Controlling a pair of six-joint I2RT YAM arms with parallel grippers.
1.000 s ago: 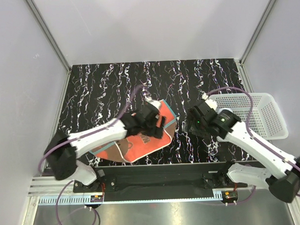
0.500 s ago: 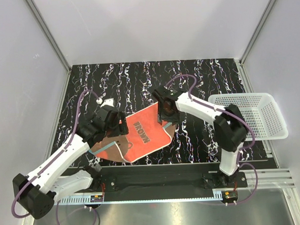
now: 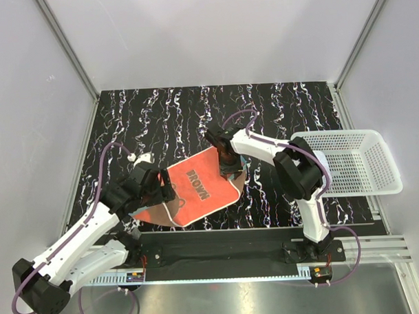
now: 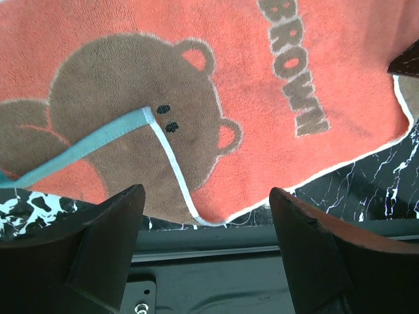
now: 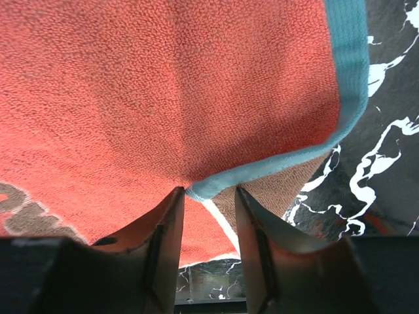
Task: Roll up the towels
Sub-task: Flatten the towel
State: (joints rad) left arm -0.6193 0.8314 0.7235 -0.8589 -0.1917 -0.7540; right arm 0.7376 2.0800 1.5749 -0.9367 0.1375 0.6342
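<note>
The orange towel (image 3: 197,190) lies flat near the table's front edge, "BROWN" print up. Its right corner is folded over and shows the brownish reverse. In the left wrist view (image 4: 275,59) it shows a brown bear print and a teal hem. My left gripper (image 3: 165,194) is open and empty over the towel's left part; its jaws (image 4: 206,196) stand wide apart. My right gripper (image 3: 229,163) is at the towel's far right corner. Its jaws (image 5: 209,191) are close together, closing on the teal hem of the towel (image 5: 163,98) between their tips but not yet gripping it. The white towel is out of view.
A white perforated basket (image 3: 385,166) stands at the table's right edge. The black marbled table (image 3: 153,117) ends at a black rail (image 4: 216,261) just below the towel. White walls enclose the back and sides.
My left gripper has drawn back from the towel's middle to its left part. My right gripper has swung from right of the towel onto its far right corner.
</note>
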